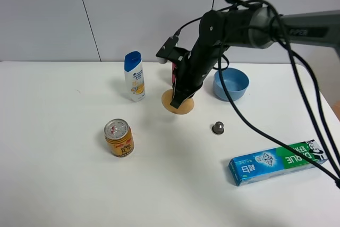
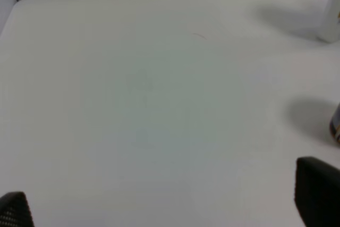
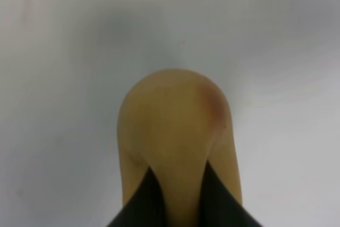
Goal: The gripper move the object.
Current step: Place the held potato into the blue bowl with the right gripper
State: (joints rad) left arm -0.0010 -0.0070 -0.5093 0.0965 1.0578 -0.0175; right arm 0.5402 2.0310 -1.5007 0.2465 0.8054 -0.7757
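Note:
The object, a flat round tan disc, is held above the white table (image 1: 64, 184) just right of a shampoo bottle. My right gripper (image 1: 178, 99) holds it at the end of the black arm coming in from the right, with cables trailing. In the right wrist view the two dark fingertips (image 3: 141, 203) close on the sides of the disc (image 3: 175, 126), which fills the gap between them. My left gripper (image 2: 164, 206) is open and empty over bare table, its fingertips (image 2: 319, 190) wide apart. The left arm does not show in the exterior view.
A white and blue shampoo bottle (image 1: 134, 76) stands left of the disc. A yellow can (image 1: 119, 137) stands at the front left. A blue bowl (image 1: 230, 84), a small grey knob (image 1: 218, 127) and a toothpaste box (image 1: 276, 162) lie to the right.

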